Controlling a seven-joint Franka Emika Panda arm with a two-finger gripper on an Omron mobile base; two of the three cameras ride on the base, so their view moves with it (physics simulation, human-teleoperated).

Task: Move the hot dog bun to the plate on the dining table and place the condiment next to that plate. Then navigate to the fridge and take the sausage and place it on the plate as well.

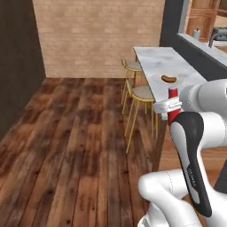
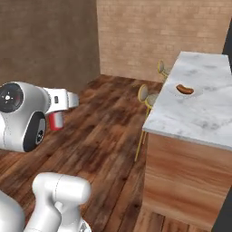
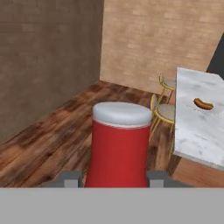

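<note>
in the left base view the gripper (image 1: 170, 106) is clamped around the condiment (image 1: 172, 94), its red body and white collar showing just ahead of the white arm; it is carried upright, likely so it can be stood straight down. beyond it, on the dining table (image 1: 170, 62), the hot dog bun (image 1: 168, 79) already lies on the plate (image 1: 163, 82), so the bun step looks done. yellow stools (image 1: 141, 95) stand along the table's left side.

in the right base view the bottle hangs over the wood floor (image 2: 99, 131), left of the table and well apart from the plate, so it has yet to reach the table edge.

in the hand view the fingers (image 3: 70, 178) press both sides of the bottle's lower body, cap toward the far wall, and the bun sits far right on the marble. the spot beside the plate is bare, fit for the bottle.
</note>
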